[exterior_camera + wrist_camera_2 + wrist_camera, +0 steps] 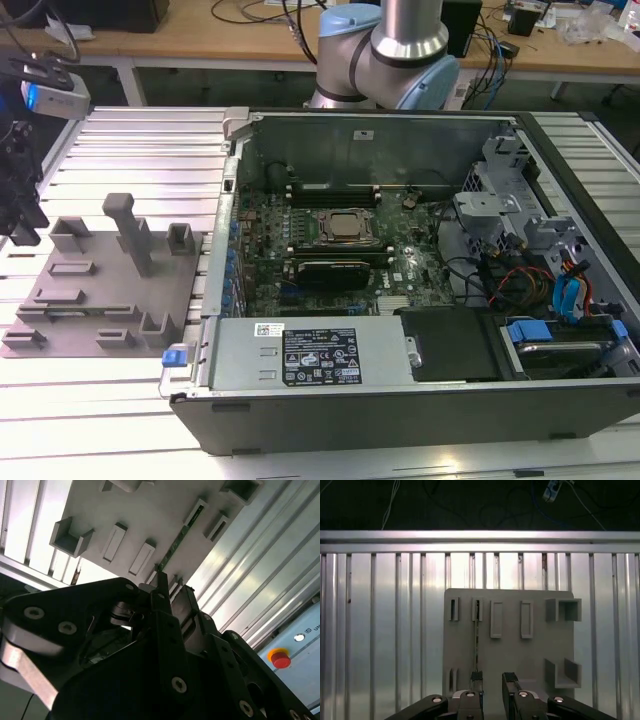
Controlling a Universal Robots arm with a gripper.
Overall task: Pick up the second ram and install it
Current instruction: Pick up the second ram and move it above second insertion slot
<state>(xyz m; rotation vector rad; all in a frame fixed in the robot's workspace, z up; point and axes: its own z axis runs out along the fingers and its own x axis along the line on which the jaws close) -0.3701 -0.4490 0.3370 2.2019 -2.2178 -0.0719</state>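
The second ram is a thin green stick standing on edge in a slot of the grey fixture plate. The second wrist view has the ram running away from the fingertips. My gripper hangs above the plate's near edge, open, with nothing between its fingers. One black finger lines up with the stick's near end, and the other finger stands off to the side. In the exterior view the gripper is at the far left, over the fixture plate.
An open computer case lies to the exterior view's right of the fixture, with the motherboard, CPU socket and black memory slots inside. Grey posts and blocks rise from the fixture. Ribbed metal table surrounds the plate.
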